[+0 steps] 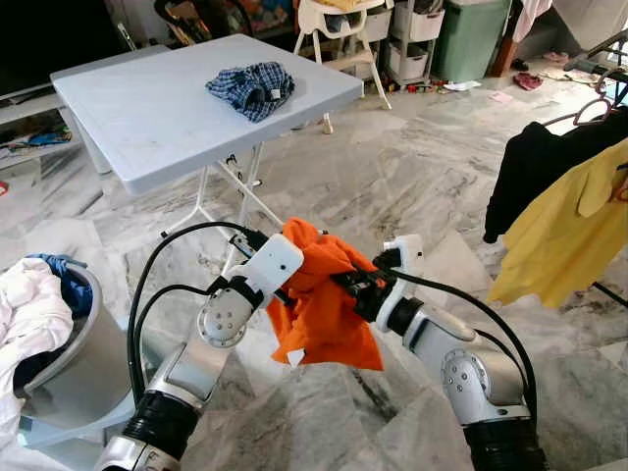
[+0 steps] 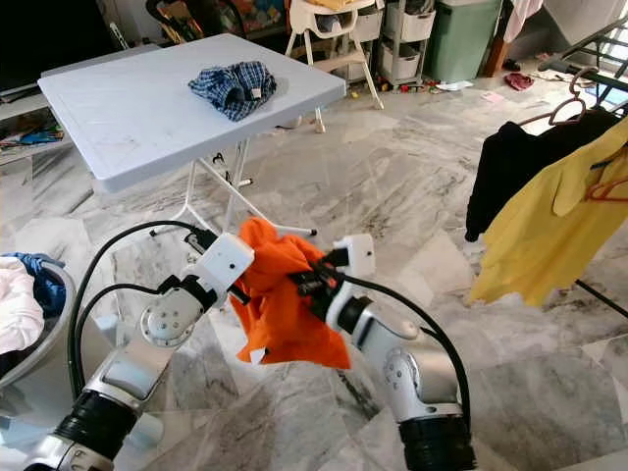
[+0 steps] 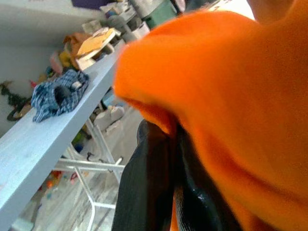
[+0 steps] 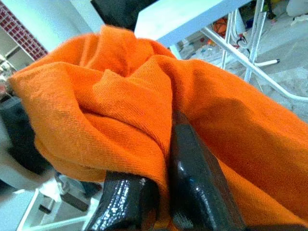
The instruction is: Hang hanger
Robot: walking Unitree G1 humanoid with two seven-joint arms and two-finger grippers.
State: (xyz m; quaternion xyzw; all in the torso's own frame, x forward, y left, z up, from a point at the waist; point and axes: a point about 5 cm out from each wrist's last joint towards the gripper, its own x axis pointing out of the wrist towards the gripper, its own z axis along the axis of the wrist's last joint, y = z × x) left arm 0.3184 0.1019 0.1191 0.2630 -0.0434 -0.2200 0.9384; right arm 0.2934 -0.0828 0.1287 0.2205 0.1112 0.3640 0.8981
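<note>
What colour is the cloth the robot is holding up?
Orange cloth, plain with no pattern; the right wrist view shows it best.

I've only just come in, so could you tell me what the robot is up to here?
The robot holds an orange garment bunched up between both hands, above the marble floor. The left hand and the right hand are each shut on the cloth from opposite sides. To its right, a black garment and a yellow garment already hang on a rack. Behind, a plaid garment lies on the folding table, and a laundry basket stands to its left.
</note>
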